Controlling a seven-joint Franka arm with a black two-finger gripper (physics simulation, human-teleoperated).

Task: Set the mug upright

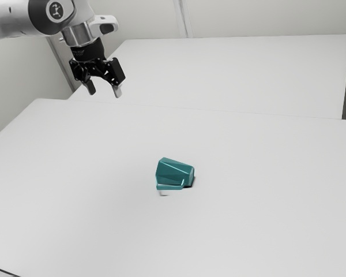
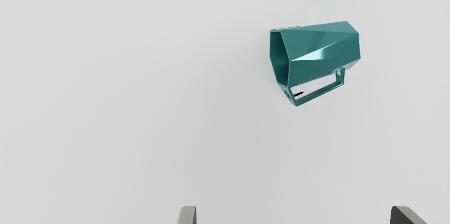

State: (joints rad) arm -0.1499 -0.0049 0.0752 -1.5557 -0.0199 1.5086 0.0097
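Mug point(image 2: 323, 48), teal, glossy, faceted, on its side

The mug point(image 1: 174, 172) lies on the table point(image 1: 254, 225).

This may be a lab, given the robot arm point(image 1: 14, 18), white table point(image 1: 248, 208), pale walls point(image 1: 265, 17)

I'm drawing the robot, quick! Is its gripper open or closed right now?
Gripper: open, holding nothing, up above the table, away from the mug.
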